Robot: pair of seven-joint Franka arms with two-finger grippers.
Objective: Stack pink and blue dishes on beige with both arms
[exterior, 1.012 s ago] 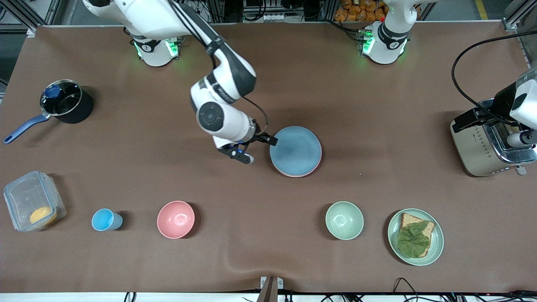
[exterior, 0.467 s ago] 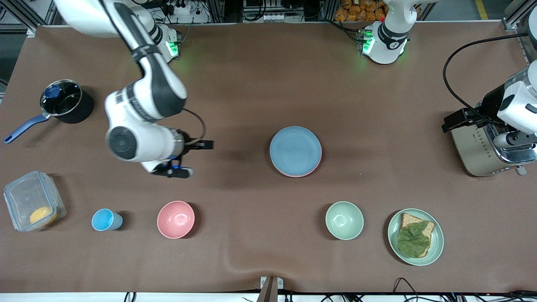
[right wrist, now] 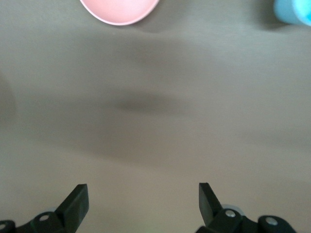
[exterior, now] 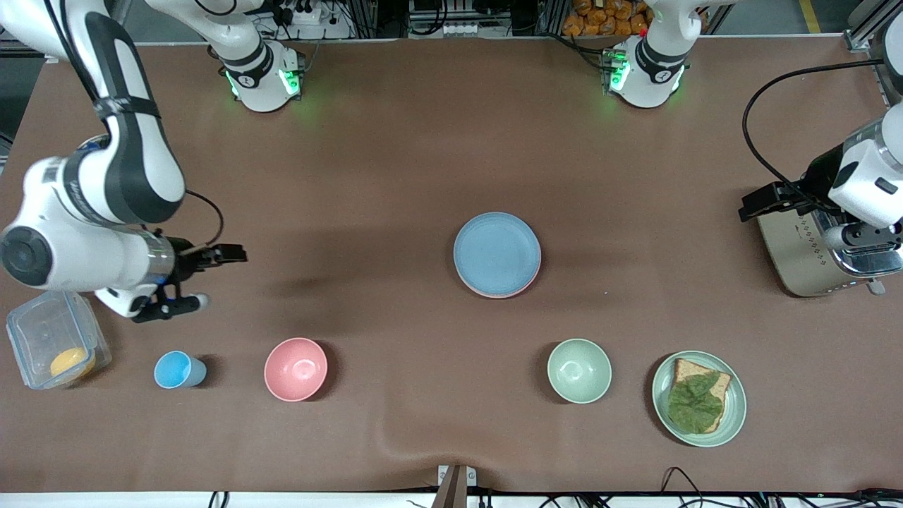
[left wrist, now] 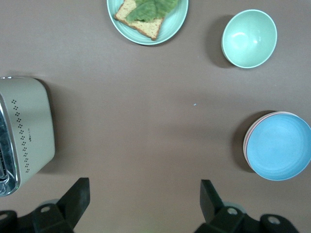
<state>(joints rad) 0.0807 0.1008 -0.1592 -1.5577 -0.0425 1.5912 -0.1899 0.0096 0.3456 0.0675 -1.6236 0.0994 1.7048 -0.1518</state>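
Observation:
The light blue plate (exterior: pixel 497 252) (left wrist: pixel 281 146) lies at the table's middle, on top of the pink plate, of which only a thin rim (exterior: pixel 495 294) (left wrist: pixel 246 141) shows. No beige plate is visible; anything under the pink one is hidden. My right gripper (exterior: pixel 236 252) (right wrist: pixel 144 194) hangs open and empty over bare table toward the right arm's end, apart from the stack. My left gripper (exterior: pixel 749 209) (left wrist: pixel 144 194) hangs open and empty over the table beside the toaster.
A toaster (exterior: pixel 811 257) stands at the left arm's end. Nearest the front camera run a lidded container (exterior: pixel 53 339), blue cup (exterior: pixel 176 369), pink bowl (exterior: pixel 296 369), green bowl (exterior: pixel 579 370) and green plate (exterior: pixel 736 406) with toast. A black pot (exterior: pixel 113 173) stands farther back.
The right gripper left the blue plate's edge and swung far toward its own end of the table. The blue plate stayed on the stack. The left gripper shifted slightly beside the toaster.

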